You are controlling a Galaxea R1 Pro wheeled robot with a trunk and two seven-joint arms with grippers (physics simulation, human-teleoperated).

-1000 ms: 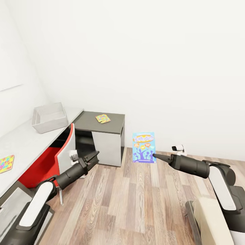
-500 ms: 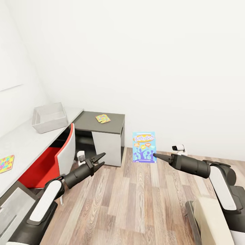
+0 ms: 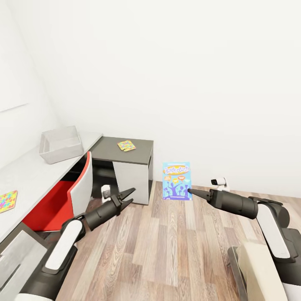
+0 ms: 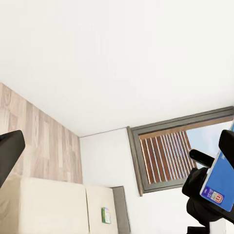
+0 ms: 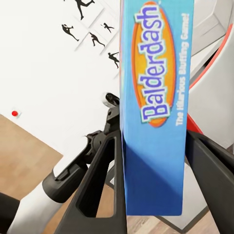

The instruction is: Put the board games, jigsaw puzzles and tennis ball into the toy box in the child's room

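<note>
Toy box (image 3: 59, 144) at left looks empty; my right gripper (image 3: 190, 192) clamps the blue board game (image 3: 177, 181), left gripper (image 3: 126, 197) spread and empty.

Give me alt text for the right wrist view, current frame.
The right gripper is shut on a blue Balderdash board game, held upright between its two dark fingers. Behind it, the left arm reaches in before a white wall with black silhouette sports pictures and a small red button.

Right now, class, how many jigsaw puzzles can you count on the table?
2. One jigsaw puzzle lies on the table's lower dark wing; the other lies on the pale top, cut by the picture's edge. More may be hidden.
</note>
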